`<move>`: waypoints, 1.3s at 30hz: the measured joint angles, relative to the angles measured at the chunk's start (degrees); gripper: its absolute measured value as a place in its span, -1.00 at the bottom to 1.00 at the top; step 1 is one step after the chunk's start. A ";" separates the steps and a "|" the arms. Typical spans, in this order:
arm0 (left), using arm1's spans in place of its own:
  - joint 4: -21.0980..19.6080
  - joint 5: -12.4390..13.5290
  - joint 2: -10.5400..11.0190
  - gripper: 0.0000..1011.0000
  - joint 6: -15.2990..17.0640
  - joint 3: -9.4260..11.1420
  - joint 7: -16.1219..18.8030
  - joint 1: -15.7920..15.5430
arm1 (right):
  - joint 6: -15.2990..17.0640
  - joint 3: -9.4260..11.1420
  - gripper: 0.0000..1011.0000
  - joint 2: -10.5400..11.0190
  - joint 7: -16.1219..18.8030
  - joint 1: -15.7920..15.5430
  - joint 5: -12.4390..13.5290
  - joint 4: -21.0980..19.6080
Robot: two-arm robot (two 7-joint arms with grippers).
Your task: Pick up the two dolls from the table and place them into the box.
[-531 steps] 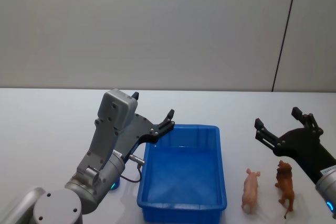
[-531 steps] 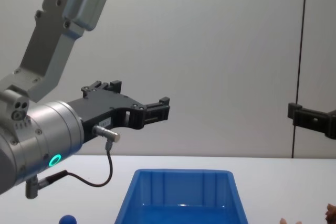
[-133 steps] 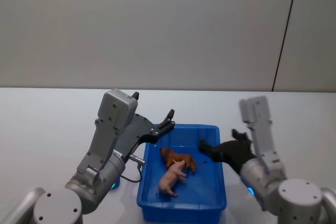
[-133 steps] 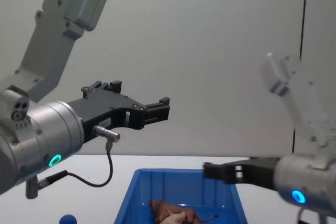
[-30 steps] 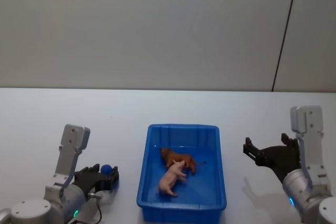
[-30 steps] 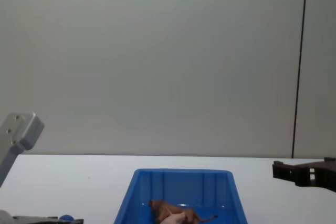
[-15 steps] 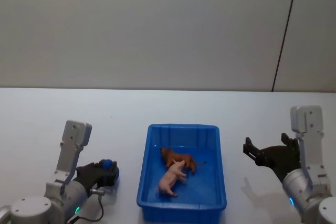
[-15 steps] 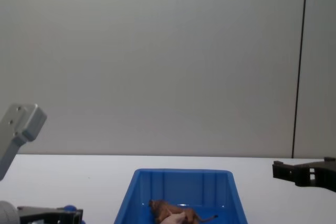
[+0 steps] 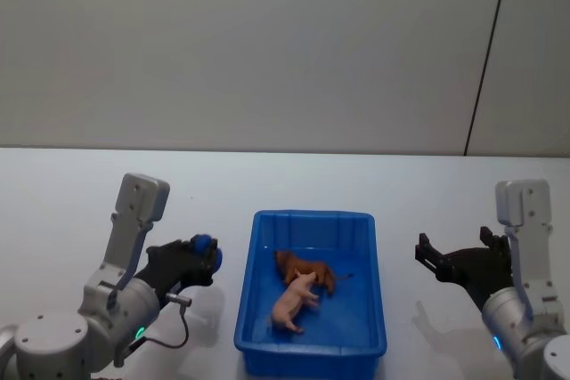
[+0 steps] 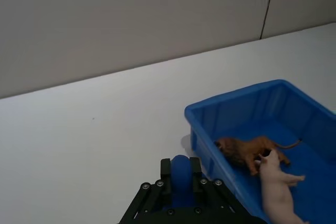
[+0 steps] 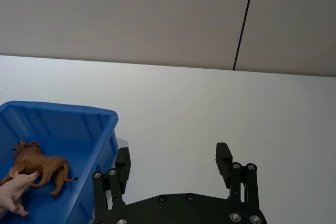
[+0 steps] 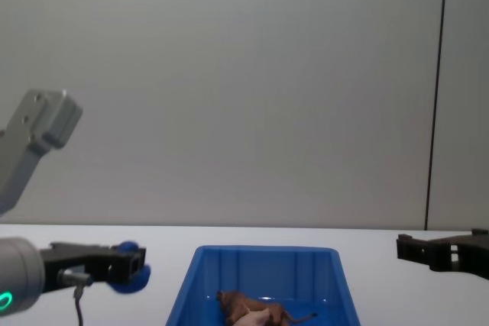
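The blue box (image 9: 311, 216) sits on the white table (image 9: 71, 193) in front of me. Inside it lie a brown four-legged doll (image 9: 303, 269) and a pale pink doll (image 9: 292, 302), touching each other. They also show in the left wrist view: brown doll (image 10: 247, 148), pink doll (image 10: 278, 187). My left gripper (image 9: 201, 254) hovers just left of the box, above the table, shut on a small blue doll (image 10: 181, 174). From the chest, the blue doll (image 12: 130, 269) hangs level with the box rim (image 12: 267, 250). My right gripper (image 9: 454, 245) stands open to the right of the box, nothing between its fingers.
A plain grey wall stands behind the table, with a dark vertical seam (image 9: 485, 51) at the right. White tabletop stretches on both sides of the box and behind it.
My left gripper has risen off the table and moved right toward the box, carrying the blue doll. The right arm and the two dolls in the box have not moved.
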 joint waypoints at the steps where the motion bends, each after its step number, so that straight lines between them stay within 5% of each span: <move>1: -0.32 0.07 0.03 -0.60 -0.14 -0.01 -0.44 -0.03 | 0.00 0.00 0.98 0.00 0.00 0.00 0.00 0.00; 16: -2.05 -0.27 -0.11 -0.77 -3.51 0.14 -10.82 -1.32 | 0.00 0.00 0.98 0.00 0.00 0.00 0.00 0.00; 31: 1.68 -2.31 -1.92 -0.81 -6.92 1.31 -24.27 -4.11 | 0.00 0.00 0.98 0.00 0.00 0.00 0.00 0.01; 39: 2.96 -2.78 -2.52 -0.81 -7.77 1.70 -27.47 -4.94 | 0.00 0.00 0.98 0.00 0.00 0.00 0.00 0.01</move>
